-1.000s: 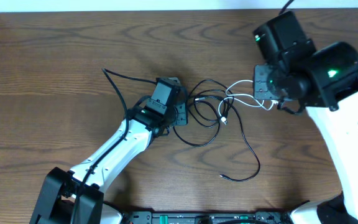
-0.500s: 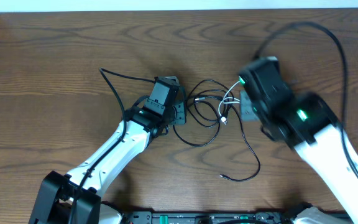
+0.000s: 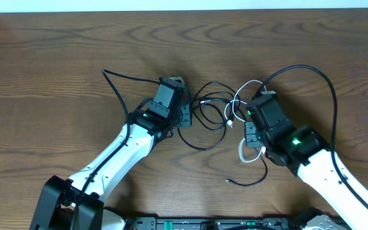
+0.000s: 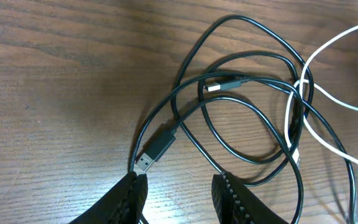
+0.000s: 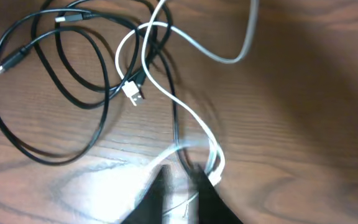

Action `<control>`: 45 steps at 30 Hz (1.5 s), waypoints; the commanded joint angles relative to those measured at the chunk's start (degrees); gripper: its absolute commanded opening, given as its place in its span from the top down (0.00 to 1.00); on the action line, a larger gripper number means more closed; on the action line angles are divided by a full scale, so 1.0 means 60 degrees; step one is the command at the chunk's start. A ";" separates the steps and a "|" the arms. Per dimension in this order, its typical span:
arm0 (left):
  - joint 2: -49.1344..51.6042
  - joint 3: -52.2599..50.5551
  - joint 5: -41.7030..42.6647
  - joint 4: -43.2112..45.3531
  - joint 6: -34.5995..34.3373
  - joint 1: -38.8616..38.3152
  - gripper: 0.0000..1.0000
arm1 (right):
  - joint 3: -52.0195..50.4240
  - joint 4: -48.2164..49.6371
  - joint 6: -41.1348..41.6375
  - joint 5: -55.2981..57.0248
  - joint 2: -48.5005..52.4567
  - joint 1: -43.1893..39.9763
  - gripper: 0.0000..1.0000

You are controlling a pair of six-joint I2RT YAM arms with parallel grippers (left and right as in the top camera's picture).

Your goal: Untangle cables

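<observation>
Brown wood table carries the black cable, coiled in overlapping loops at centre frame in the overhead view. The white cable crosses its right side. The left gripper stands partly open with nothing between its fingers, one black plug just above them. The right gripper is blurred beside the white cable's bend, so I cannot tell its grip.
</observation>
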 commanded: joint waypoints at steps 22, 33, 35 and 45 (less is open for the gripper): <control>-0.0160 -0.0106 0.0160 -0.0073 0.0095 0.0029 0.60 | -0.0029 0.3595 -0.0809 -0.1082 0.2233 -0.2280 0.01; -0.0160 -0.0106 0.0164 -0.0084 0.0233 0.0029 0.60 | 0.0055 0.5125 -0.1654 -0.2197 0.3843 -0.2874 0.01; -0.0160 -0.0106 0.0168 -0.0120 0.0233 0.0029 0.60 | 0.0058 0.5122 -0.1654 -0.2255 0.4131 -0.2914 0.01; -0.0160 -0.0106 0.0160 -0.0237 0.0233 0.0029 0.60 | 0.0525 0.4437 -0.1756 -0.2495 0.4284 -0.2900 0.99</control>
